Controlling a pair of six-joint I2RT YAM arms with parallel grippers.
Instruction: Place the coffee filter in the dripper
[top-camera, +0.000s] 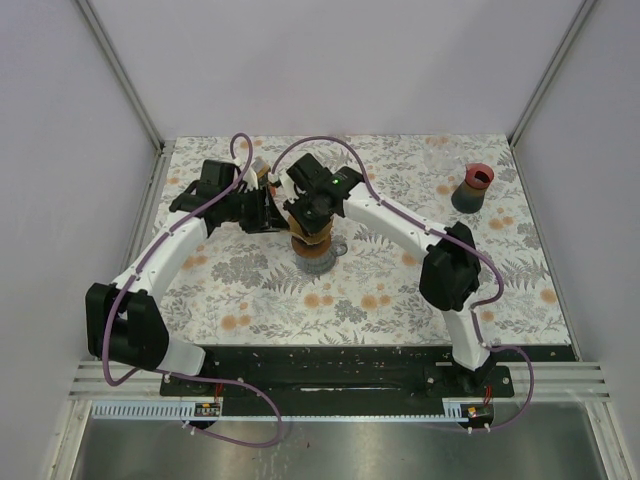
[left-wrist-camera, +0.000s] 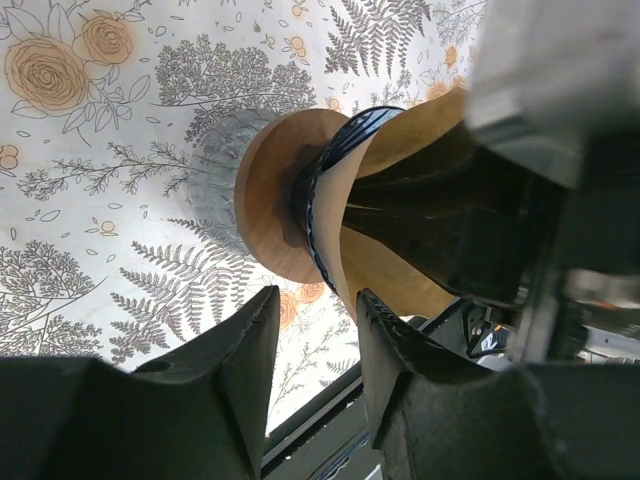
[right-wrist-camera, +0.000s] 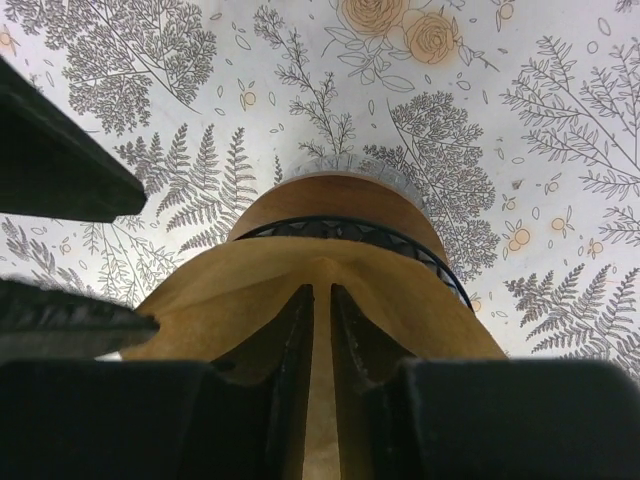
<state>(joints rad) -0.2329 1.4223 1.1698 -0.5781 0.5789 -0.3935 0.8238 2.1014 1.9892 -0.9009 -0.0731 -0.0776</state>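
**Coffee filter seated in the dripper; release not yet completed.**

The brown paper coffee filter (right-wrist-camera: 230, 290) is seen opened into a cone inside the black wire basket (right-wrist-camera: 350, 230) of the dripper (right-wrist-camera: 335, 205), which stands upright on the floral tablecloth (top-camera: 400, 300) at mid-table, under both arms. The right gripper (right-wrist-camera: 321, 295) is lowered into the cone, its jaws narrowly parted with a strip of paper between them; whether the paper is gripped or merely flanked cannot be told. The left gripper (left-wrist-camera: 315, 300) is held just beside the dripper, jaws partly apart, with the near edge of the filter between them. The placing itself is judged essentially done. What is left is for the filter to be let go, both arms to be drawn clear without lifting it, and its seating against the basket to be confirmed.
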